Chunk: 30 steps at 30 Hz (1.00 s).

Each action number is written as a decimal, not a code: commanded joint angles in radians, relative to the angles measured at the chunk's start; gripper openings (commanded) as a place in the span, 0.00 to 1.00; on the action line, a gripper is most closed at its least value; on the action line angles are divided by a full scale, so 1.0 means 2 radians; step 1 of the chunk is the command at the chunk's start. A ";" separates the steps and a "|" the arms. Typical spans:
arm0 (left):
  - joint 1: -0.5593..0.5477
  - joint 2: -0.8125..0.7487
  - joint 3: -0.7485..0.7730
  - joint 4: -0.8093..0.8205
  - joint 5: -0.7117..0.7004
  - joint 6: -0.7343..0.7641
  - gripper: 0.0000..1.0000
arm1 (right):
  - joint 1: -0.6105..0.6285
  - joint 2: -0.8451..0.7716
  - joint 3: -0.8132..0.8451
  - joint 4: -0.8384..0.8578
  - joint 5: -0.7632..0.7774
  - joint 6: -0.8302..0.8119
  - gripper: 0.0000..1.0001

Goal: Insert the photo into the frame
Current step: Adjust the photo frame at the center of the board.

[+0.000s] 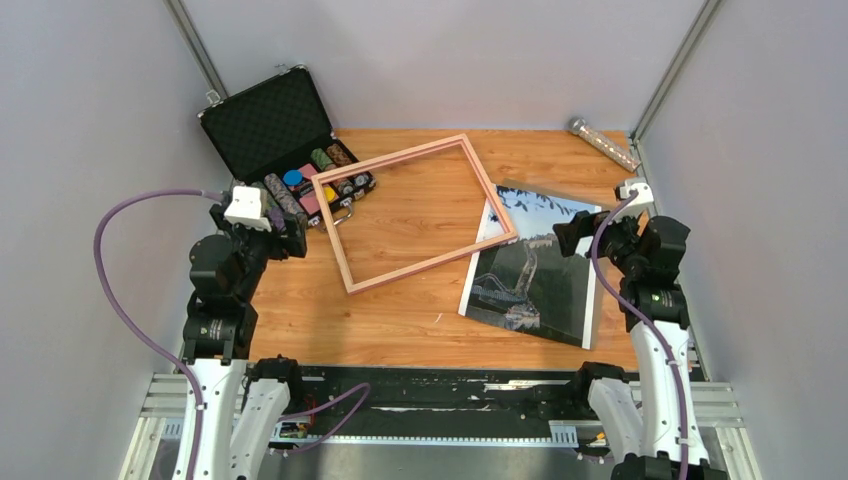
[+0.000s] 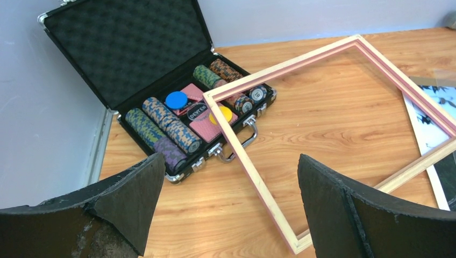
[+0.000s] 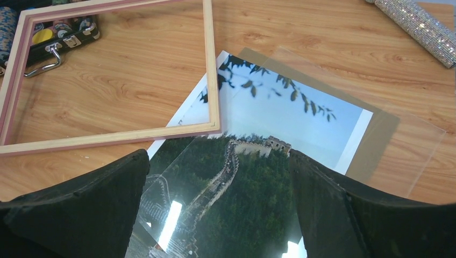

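Observation:
The frame (image 1: pixel 433 264), with pink and light wood rails, lies askew in the middle of the table. Its far left corner rests on the black case and its right corner overlaps the photo's edge. It also shows in the left wrist view (image 2: pixel 253 172) and the right wrist view (image 3: pixel 107 137). The photo (image 1: pixel 535 275) of the Great Wall lies flat at the right, face up (image 3: pixel 253 177). My left gripper (image 1: pixel 290 236) is open and empty, above the table near the frame's left rail (image 2: pixel 231 199). My right gripper (image 1: pixel 570 232) is open and empty over the photo (image 3: pixel 220 204).
An open black foam-lined case (image 1: pixel 265 125) with poker chips stands at the back left (image 2: pixel 134 48). A brown backing board (image 3: pixel 384 134) and a clear sheet (image 3: pixel 425 156) lie under and around the photo. A glittery tube (image 1: pixel 603 143) lies at the back right (image 3: pixel 419 24).

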 commanded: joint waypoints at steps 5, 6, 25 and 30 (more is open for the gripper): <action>0.004 0.006 0.033 -0.032 0.007 0.033 1.00 | -0.001 0.015 0.022 0.012 -0.037 0.003 1.00; 0.004 0.008 0.040 -0.035 0.015 0.039 1.00 | 0.001 0.018 0.025 0.013 -0.046 0.003 1.00; 0.004 0.150 0.057 -0.025 0.087 0.049 1.00 | 0.197 0.426 0.232 0.106 0.119 -0.018 0.92; 0.004 0.147 0.046 -0.010 0.089 0.048 1.00 | 0.201 0.578 0.365 0.064 0.130 -0.030 0.85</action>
